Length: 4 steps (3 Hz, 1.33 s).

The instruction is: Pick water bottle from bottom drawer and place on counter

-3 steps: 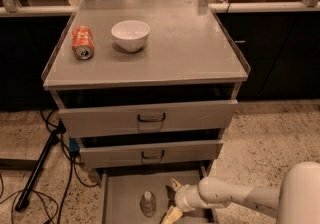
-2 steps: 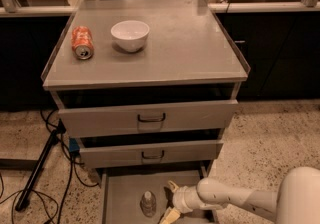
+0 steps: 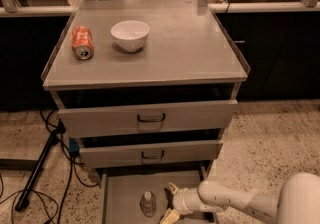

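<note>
The water bottle (image 3: 147, 203), small and clear, stands upright in the open bottom drawer (image 3: 120, 193) at the lower edge of the camera view. My gripper (image 3: 169, 202) is open just to the right of the bottle, its pale fingers (image 3: 172, 187) spread and not touching it. The white arm reaches in from the lower right. The counter (image 3: 190, 48) is the flat grey cabinet top above the drawers.
An orange soda can (image 3: 82, 42) lies on its side at the counter's left, beside a white bowl (image 3: 130, 35). Two upper drawers (image 3: 150, 118) with dark handles stand slightly open. Cables and a black stand leg (image 3: 37, 168) lie on the floor to the left.
The gripper has stayed beside the bottle with almost no movement. The bottle has not moved.
</note>
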Each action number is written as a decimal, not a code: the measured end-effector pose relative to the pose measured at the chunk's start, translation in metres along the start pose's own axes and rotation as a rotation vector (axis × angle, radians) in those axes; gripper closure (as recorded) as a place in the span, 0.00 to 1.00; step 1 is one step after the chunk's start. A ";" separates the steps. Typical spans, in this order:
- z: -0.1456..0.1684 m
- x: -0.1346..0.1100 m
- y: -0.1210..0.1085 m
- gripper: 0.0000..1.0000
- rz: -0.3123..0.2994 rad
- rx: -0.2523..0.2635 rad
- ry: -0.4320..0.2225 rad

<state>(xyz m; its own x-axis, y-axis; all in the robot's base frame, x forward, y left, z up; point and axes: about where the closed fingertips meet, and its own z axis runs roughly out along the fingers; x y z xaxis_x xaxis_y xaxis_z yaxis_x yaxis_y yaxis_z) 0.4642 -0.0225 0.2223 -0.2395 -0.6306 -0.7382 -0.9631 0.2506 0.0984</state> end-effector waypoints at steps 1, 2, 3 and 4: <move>0.016 -0.009 0.004 0.00 0.014 -0.014 -0.051; 0.027 -0.021 0.006 0.00 0.007 -0.027 -0.087; 0.027 -0.022 0.006 0.00 0.007 -0.027 -0.088; 0.034 -0.018 0.006 0.00 0.018 -0.035 -0.103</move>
<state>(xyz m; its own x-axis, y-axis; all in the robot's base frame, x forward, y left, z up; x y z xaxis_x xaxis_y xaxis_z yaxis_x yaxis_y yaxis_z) 0.4665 0.0155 0.2132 -0.2449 -0.5472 -0.8003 -0.9628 0.2344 0.1344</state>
